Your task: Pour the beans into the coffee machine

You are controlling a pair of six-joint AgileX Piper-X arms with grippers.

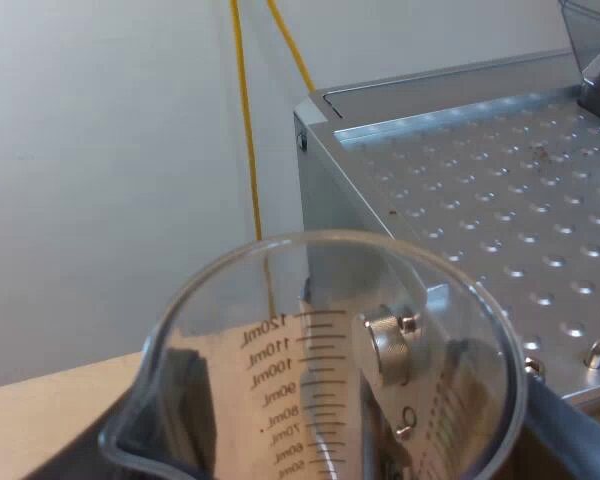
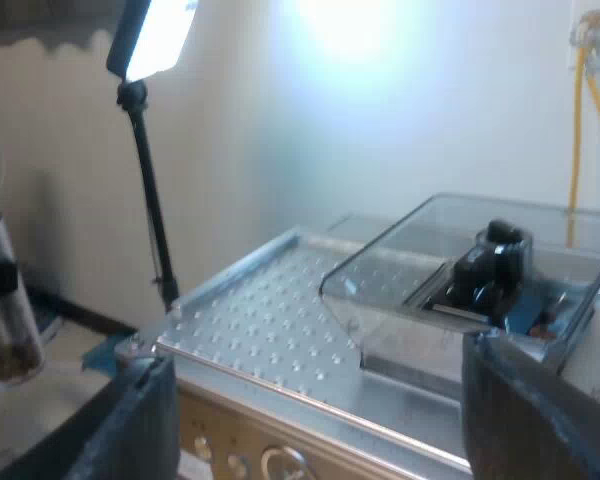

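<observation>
You are looking at a lab-like recording set rather than a home kitchen: a studio light (image 2: 160,35) on a black stand (image 2: 148,190) beside the espresso machine (image 2: 270,320), bare pale walls (image 1: 100,180) with yellow cables (image 1: 245,120), and a plain wooden tabletop (image 1: 50,410).

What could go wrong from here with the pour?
1. The glass in the left gripper is at the edge of the machine, short of the hopper; tipping now would likely scatter beans over the top.
2. The right gripper hangs open near the hopper and may block the glass's approach.
</observation>
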